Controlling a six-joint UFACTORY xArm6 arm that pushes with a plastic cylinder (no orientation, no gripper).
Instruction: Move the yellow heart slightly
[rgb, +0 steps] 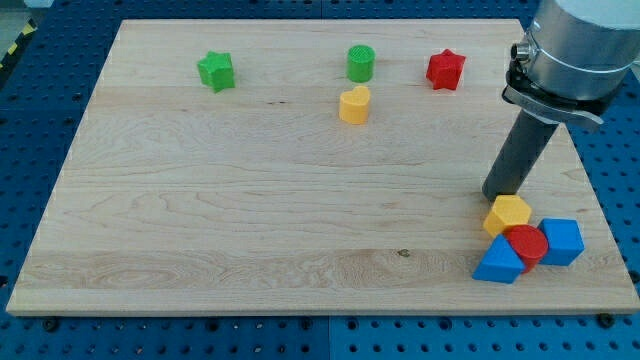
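Wooden board (250, 200) fills most of the frame, pale and smooth, so a small block should slide on it easily under a light sideways push. Over the right edge the arm comes down to a dark rod with no gripper to open or shut; my tip (490, 195) rests on the board at the lower right, just above the yellow hexagonal block (508, 213) and possibly touching it. That block heads a tight cluster with the red cylinder (527, 243), the blue cube (561, 240) and the blue triangular block (499, 262). The yellow heart (354, 104) stands in the upper middle of the frame, well apart from my tip. It looks like a small, light, rigid piece, likely to turn if struck off-centre, so I judge the push should meet the middle of a flat side. Nearest to it is the green cylinder (361, 63), just above and close enough to be knocked by an upward shove. Farther off are the red star (445, 69) to the upper right and the green star (215, 71) at the upper left. Nothing lies between my tip and the heart.
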